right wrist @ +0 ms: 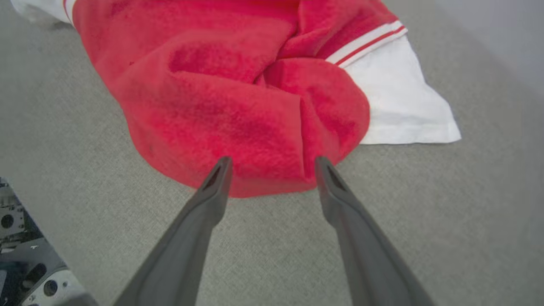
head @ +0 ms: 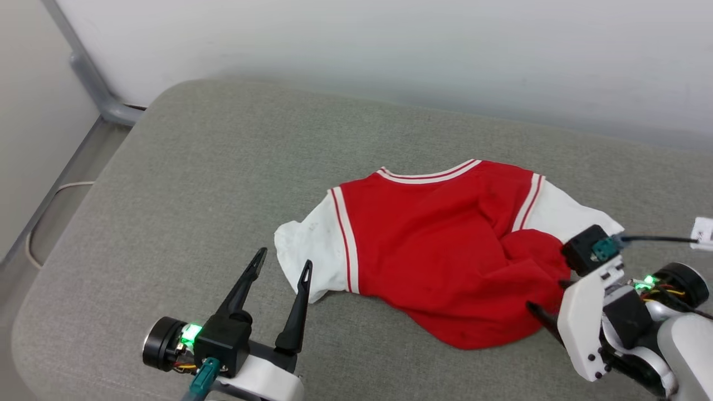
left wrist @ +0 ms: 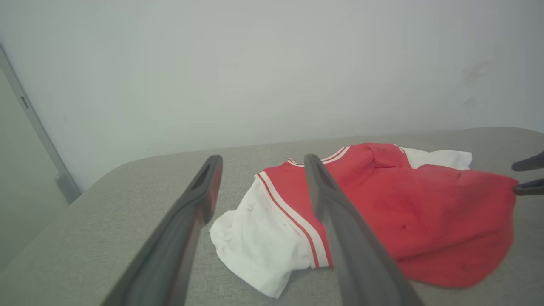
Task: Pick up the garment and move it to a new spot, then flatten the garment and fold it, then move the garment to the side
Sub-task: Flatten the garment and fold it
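Observation:
The garment (head: 440,245) lies crumpled on the grey cushion (head: 195,184). It is red, with short white sleeves and red-and-white striped trim. My left gripper (head: 284,259) stands open just in front of its left white sleeve (head: 309,245) and holds nothing. In the left wrist view that gripper (left wrist: 262,160) points over the sleeve and the garment (left wrist: 403,212). My right gripper (head: 545,295) is at the bunched red hem on the right, largely hidden by its own body. In the right wrist view the right gripper (right wrist: 273,161) is open, with its tips at the edge of the garment (right wrist: 238,97).
A white wall (head: 390,50) runs along the back of the cushion. To the left are a grey metal post (head: 89,78), the floor and a pale cable (head: 50,206). The cushion's rounded left and front edges fall away beside my left arm.

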